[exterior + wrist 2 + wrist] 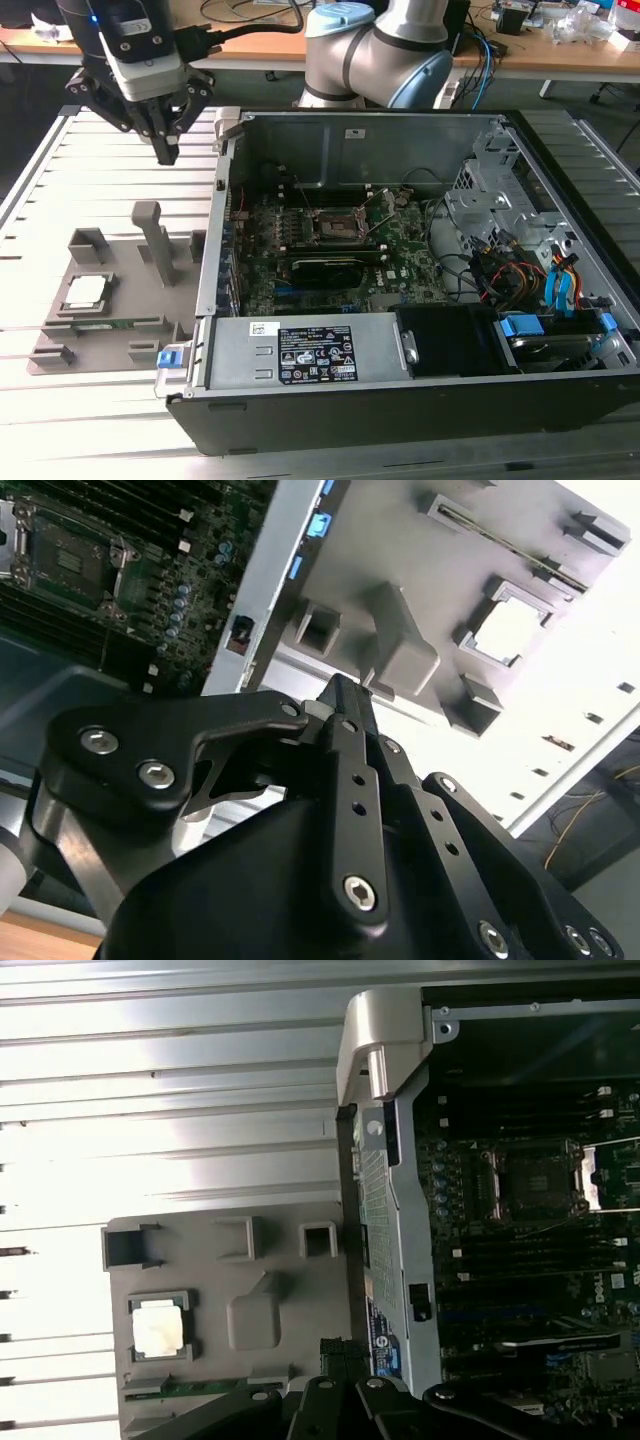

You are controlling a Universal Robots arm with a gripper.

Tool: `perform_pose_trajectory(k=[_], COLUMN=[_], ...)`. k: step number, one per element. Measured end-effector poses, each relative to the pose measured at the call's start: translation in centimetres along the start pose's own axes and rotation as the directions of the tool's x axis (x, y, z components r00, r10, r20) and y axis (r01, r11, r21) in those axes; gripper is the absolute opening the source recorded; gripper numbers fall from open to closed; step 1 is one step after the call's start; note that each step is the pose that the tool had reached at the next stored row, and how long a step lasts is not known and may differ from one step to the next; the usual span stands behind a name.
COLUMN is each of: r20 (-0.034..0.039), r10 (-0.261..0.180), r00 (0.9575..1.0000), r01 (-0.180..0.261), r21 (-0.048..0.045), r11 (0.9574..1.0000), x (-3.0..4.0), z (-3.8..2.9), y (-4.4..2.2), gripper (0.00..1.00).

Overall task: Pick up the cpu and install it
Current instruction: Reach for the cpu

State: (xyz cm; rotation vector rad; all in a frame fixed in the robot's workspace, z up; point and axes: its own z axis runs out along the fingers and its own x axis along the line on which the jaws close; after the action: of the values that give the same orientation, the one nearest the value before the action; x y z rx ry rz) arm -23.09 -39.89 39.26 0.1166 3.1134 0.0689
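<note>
Two containers are noted: a flat grey plastic fixture tray (120, 350) with raised pockets, and an open black desktop computer case (400, 415) just beside it, on the exterior view's right. Both are set on a slatted pale metal table (100, 170).

Tray contents: one cpu (85, 291) is seated flat in a square framed pocket. One thin green strip (100, 322) lies in a narrow slot next to that pocket. One upright grey post (150, 235) stands on the tray. The other small pockets are seen bare.

Case contents: one green motherboard (405, 265), one black square socket with a metal frame (338, 225), with its centre seen bare, one long black card (330, 270) just beside the socket, and one silver metal box with a white label (300, 355) along the near wall. A tangle of cables (500, 275) is packed at the exterior view's right end.

The cpu is seen as a small flat square with a pale silver-grey top; it glares almost white in both wrist views (160, 1326) (510, 630).

One black gripper (166, 152) is counted. It hangs above the tray's far part, near the post and well apart from the cpu. The jaws are drawn together to a point, with nothing gripped between them, as is also seen in the second wrist view (345, 688).
</note>
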Motion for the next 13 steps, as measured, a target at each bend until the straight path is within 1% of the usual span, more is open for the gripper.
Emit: perform_pose_trajectory(k=[2, 5, 7, 8, 10, 12, 13], r20=[-0.0001, 0.0, -0.0001, 0.0, 0.0, 0.0, 0.0], r10=[0.0, 0.0, 0.0, 0.0, 0.0, 0.0, 0.0], r00=[1.0, 1.0, 1.0, 1.0, 1.0, 1.0, 1.0], r01=[0.0, 0.0, 0.0, 0.0, 0.0, 0.0, 0.0], r21=[0.0001, 0.0, 0.0001, 0.0001, 0.0, 0.0, 0.0], r11=[1.0, 1.0, 1.0, 1.0, 1.0, 1.0, 1.0], x=[0.32, 1.26, 1.63, 1.92, 2.86, 3.25, 3.6], z=[-0.01, -0.03, -0.04, -0.04, -0.07, -0.07, -0.08], y=[-0.02, -0.1, -0.12, -0.14, -0.21, -0.24, -0.27], gripper=[0.11, 0.11, 0.11, 0.11, 0.11, 0.11, 0.11])
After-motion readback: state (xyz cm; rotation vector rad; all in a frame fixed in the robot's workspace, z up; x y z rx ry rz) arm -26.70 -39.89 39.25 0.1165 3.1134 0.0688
